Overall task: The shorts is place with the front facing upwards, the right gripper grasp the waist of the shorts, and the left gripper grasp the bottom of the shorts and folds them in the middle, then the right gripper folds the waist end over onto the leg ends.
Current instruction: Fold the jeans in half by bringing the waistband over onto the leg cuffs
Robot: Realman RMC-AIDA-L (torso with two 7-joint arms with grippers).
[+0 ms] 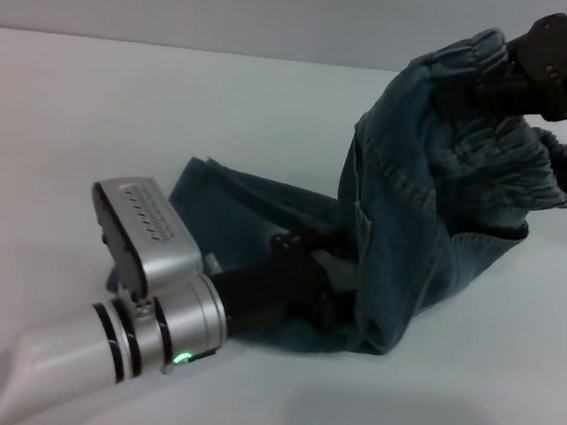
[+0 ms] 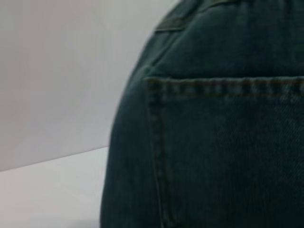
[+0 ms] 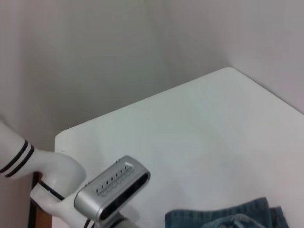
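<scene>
The blue denim shorts [image 1: 415,205] hang bunched above the white table, with the gathered waist [image 1: 554,168] at the upper right. My right gripper [image 1: 468,88] is shut on the waist and holds it raised. The leg ends [image 1: 235,193] still lie on the table toward the left. My left gripper [image 1: 304,260] is low at the centre, open at the bottom of the shorts, its fingers partly buried in cloth. Denim with a stitched pocket [image 2: 223,142] fills the left wrist view. A scrap of the shorts [image 3: 228,216] shows in the right wrist view.
The white table [image 1: 93,104] stretches to the left and front of the shorts, ending at a pale wall behind. My left arm's silver wrist housing [image 3: 111,190] shows in the right wrist view, near the table's corner [image 3: 61,140].
</scene>
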